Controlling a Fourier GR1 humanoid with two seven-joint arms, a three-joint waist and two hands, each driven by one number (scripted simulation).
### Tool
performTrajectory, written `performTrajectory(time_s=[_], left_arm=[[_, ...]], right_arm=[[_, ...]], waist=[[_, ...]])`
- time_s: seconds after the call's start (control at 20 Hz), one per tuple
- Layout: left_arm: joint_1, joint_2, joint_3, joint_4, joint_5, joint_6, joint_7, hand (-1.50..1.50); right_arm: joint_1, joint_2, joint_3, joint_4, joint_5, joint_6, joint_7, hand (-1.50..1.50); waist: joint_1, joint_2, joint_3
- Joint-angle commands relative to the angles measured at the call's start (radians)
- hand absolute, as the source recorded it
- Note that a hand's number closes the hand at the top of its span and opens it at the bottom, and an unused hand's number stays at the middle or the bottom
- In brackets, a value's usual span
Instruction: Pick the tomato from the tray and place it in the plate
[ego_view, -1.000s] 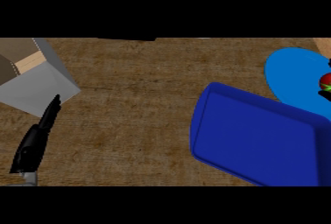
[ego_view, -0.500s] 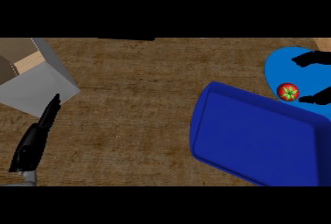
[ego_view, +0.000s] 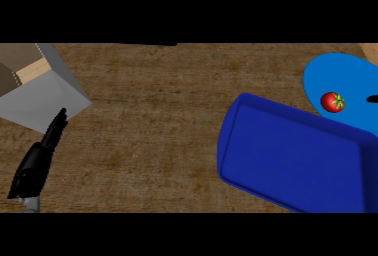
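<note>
Red tomato (ego_view: 332, 102) on plate (ego_view: 343, 70); right robot hand (ego_view: 373, 98) cropped (grip unclear); left robot hand (ego_view: 37, 162) outstretched.

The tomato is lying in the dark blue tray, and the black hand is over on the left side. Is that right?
Not quite. The tomato is not in the dark blue tray. It lies on the light blue plate just behind the tray, as the head view shows. The rest is right: the black left hand is over on the left side, fingers straight.
</note>
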Motion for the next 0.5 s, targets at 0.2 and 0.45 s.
performTrajectory(time_s=[0.2, 0.45], left_arm=[[0.013, -0.005, -0.004, 0.003, 0.006, -0.012, -0.028, 0.00], [-0.006, -0.001, 0.007, -0.010, 0.013, -0.012, -0.011, 0.00]], right_arm=[[0.031, -0.118, -0.151, 0.034, -0.153, 0.185, 0.051, -1.50], [0.092, -0.161, -0.167, -0.002, -0.170, 0.247, 0.001, -1.50]], waist=[[0.011, 0.014, 0.006], [0.005, 0.014, 0.010]])
